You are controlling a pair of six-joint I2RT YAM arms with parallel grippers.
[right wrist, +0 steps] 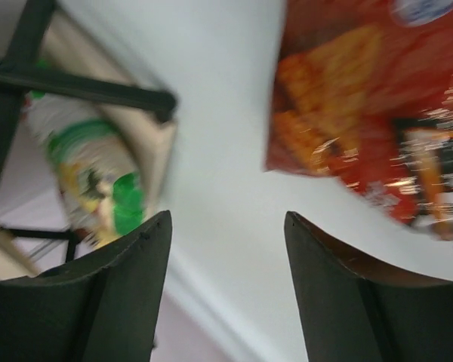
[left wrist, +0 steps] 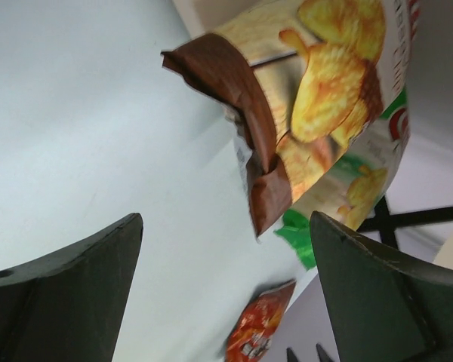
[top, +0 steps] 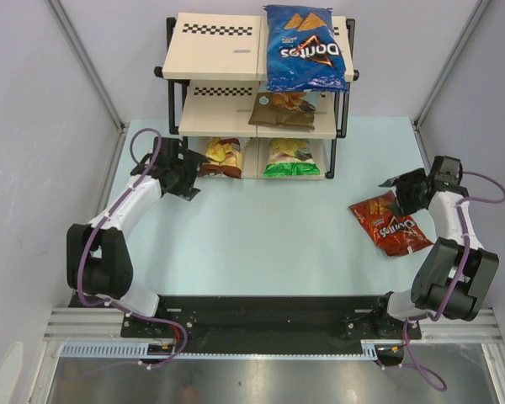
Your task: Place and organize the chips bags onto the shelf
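The shelf (top: 223,46) stands at the table's back. A blue Doritos bag (top: 304,48) lies on its top board, a brown bag (top: 283,110) on the middle board, a small brown-red Chuba bag (top: 220,157) and a green-white Chuba bag (top: 290,157) on the bottom. The red Doritos bag (top: 390,223) lies flat on the table at right. My left gripper (top: 194,175) is open and empty, just left of the brown-red bag (left wrist: 287,113). My right gripper (top: 397,192) is open and empty, at the far edge of the red bag (right wrist: 377,105).
The pale blue table (top: 261,236) has grey walls on both sides and a black rail along its near edge. A black shelf leg (right wrist: 75,83) shows in the right wrist view, with the green-white bag (right wrist: 98,181) behind it.
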